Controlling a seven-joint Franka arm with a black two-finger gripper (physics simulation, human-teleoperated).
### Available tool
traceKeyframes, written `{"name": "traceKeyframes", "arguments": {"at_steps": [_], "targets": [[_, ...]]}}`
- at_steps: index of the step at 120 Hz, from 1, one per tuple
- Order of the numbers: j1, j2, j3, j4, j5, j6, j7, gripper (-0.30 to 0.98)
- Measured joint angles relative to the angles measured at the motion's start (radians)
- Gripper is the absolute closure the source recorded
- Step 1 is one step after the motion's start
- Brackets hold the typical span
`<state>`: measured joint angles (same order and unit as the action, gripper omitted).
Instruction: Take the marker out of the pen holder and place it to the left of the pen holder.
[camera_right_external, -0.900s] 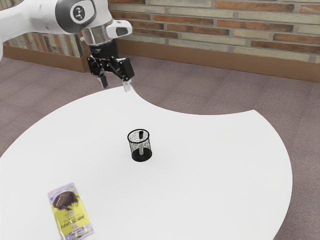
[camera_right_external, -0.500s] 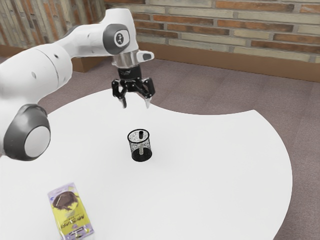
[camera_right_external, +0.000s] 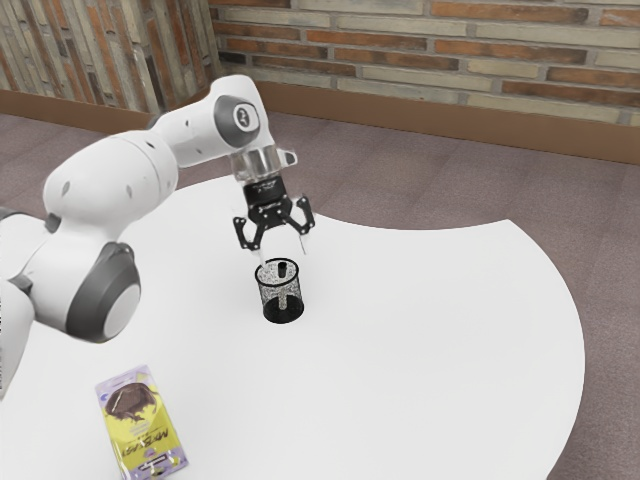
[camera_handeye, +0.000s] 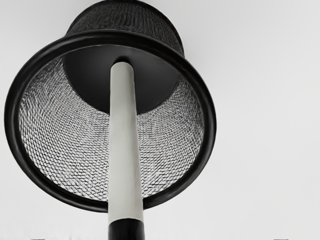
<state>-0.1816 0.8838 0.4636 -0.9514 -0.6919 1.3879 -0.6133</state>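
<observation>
Wrist view: the marker (camera_handeye: 124, 145) is grey-white with perhaps a black cap (camera_handeye: 126, 230).

Bright, even light washes the surface (camera_right_external: 420, 310) to near-flat white in the exterior view, while the floor (camera_right_external: 400, 185) beyond reads duller. Soft grey shading models the arm's white shell (camera_right_external: 118, 180). In the wrist view, the pen holder's black rim (camera_handeye: 210, 115) catches a faint grey highlight, and gentle shading rounds the marker (camera_handeye: 124, 145).

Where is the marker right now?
Near the exterior view's middle, the marker is inside the mesh pen holder, black end up, just below the open gripper; the yellow packet lies toward that view's left.
</observation>
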Motion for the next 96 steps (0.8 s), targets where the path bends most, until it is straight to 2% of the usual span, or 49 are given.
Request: {"name": "traceKeyframes", "arguments": {"at_steps": [33,58,96], "targets": [[0.001,0.009,-0.002,-0.005,-0.012,-0.041,-0.171,0.33],[-0.011,0.014,-0.011,-0.004,-0.015,-0.054,-0.287,0.43],[0.026,0.035,-0.004,-0.003,-0.031,-0.059,-0.412,0.54]]}}
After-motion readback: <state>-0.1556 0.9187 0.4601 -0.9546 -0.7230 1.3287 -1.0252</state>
